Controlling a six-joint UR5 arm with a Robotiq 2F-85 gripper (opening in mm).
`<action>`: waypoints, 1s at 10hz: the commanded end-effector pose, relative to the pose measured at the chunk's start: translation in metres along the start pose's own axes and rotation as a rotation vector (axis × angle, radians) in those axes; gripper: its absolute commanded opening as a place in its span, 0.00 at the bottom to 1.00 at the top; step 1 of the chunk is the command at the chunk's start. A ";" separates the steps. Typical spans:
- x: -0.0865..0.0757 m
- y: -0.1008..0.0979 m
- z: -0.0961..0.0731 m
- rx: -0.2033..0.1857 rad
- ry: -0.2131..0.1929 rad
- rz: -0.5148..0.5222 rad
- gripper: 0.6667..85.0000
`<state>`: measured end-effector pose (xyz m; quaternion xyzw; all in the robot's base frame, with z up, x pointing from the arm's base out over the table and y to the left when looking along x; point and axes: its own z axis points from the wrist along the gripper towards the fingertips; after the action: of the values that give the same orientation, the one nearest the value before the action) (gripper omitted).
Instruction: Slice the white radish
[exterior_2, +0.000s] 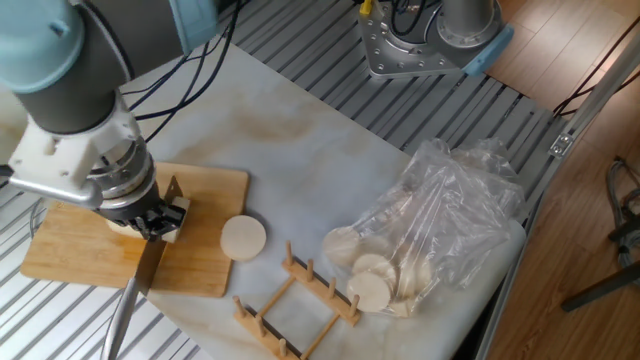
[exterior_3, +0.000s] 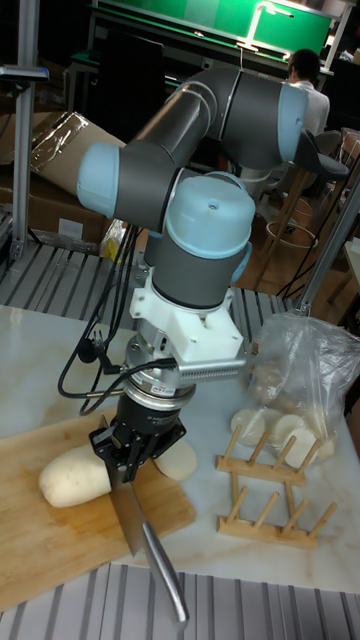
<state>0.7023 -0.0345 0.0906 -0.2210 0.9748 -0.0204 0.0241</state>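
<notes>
With the tool (exterior_3: 133, 452) clamped on the knife (exterior_3: 131, 518) over the radish (exterior_3: 77, 474) lying on the board (exterior_2: 200, 190), the cut wants a straight, steady press, blade square to the radish and clear of the loose slice (exterior_2: 243, 238).

No legible text, labels, brands, numbers or signs found in either view, except a small "ATI" label on the ring above the gripper.
</notes>
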 end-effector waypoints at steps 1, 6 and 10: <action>0.005 -0.007 -0.004 0.024 -0.046 -0.023 0.01; -0.033 0.015 0.004 -0.038 -0.187 -0.034 0.01; -0.027 0.014 -0.015 -0.115 -0.213 -0.066 0.01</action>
<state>0.7181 -0.0105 0.0981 -0.2462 0.9636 0.0275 0.1008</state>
